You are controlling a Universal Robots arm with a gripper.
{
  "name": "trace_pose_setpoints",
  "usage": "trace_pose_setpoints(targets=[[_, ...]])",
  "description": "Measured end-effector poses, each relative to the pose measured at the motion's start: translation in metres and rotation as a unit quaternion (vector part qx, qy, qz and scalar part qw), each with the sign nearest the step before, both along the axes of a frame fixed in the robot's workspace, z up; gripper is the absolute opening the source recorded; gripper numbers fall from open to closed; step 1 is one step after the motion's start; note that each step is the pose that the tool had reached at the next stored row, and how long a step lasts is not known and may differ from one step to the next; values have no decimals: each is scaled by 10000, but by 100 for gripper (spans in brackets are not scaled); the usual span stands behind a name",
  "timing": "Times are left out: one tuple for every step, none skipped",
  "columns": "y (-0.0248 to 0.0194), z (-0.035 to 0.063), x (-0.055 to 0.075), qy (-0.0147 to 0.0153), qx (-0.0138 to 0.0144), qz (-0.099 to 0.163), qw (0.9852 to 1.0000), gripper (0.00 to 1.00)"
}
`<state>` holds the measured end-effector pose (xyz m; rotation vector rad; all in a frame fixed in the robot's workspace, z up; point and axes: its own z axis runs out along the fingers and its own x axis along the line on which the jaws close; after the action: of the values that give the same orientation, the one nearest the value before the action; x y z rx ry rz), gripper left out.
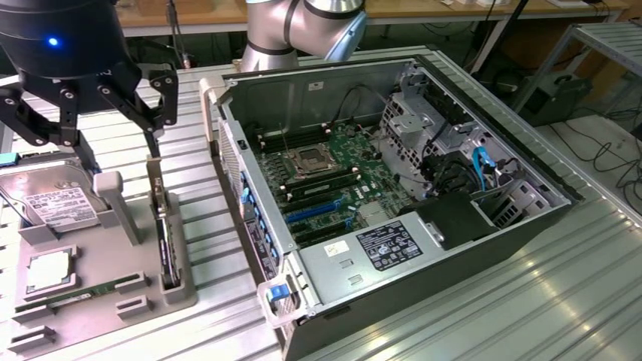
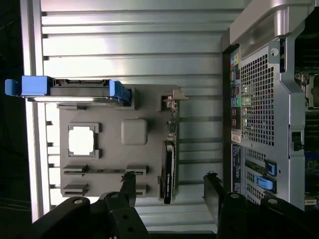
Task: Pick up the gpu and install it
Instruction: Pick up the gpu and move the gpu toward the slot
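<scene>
At the exterior view's left, a grey holder (image 1: 113, 259) sits on the ribbed metal table (image 1: 501, 301). A hard drive (image 1: 56, 199) leans in the holder's far end, with a square processor chip (image 1: 45, 271) lying flat in front of it and a narrow memory stick (image 1: 90, 289) in a slot nearer the camera.

Above the holder hangs the black gripper (image 1: 120, 154). Its jaws are spread wide and hold nothing.

A little further right, on the holder's edge nearest the computer, the gpu (image 1: 165, 241) stands on its long edge in a slot, with its metal bracket at the far end. In the wrist view the gpu (image 2: 169, 169) appears edge-on, its black fan showing as a dark bulge. It lies between the gripper's two fingers (image 2: 128, 186), which sit well to either side without touching it.

Right of the holder, the computer case (image 1: 301, 98) lies on its side with the panel off. Inside are the green motherboard (image 1: 331, 173), the silver power supply (image 1: 371, 248) at the near end and a tangle of cables (image 1: 471, 173) at the right. The card is not yet in the case. The arm's grey joint (image 1: 301, 30) rises behind the case.
</scene>
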<state>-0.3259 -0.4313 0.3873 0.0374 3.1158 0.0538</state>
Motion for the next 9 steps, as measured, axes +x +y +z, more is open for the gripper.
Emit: trace_pose_setpoints(targets=[[0, -6, 0, 0, 0, 4, 10000, 66], [0, -16, 0, 0, 0, 6, 10000, 66], [0, -22, 0, 0, 0, 8, 10000, 66], [0, -28, 0, 0, 0, 9, 10000, 66], [0, -33, 0, 0, 0, 10, 10000, 66], [0, -38, 0, 0, 0, 11, 10000, 66], [0, -43, 0, 0, 0, 12, 10000, 66], [0, -49, 0, 0, 0, 14, 10000, 66], [0, -54, 0, 0, 0, 16, 10000, 66]])
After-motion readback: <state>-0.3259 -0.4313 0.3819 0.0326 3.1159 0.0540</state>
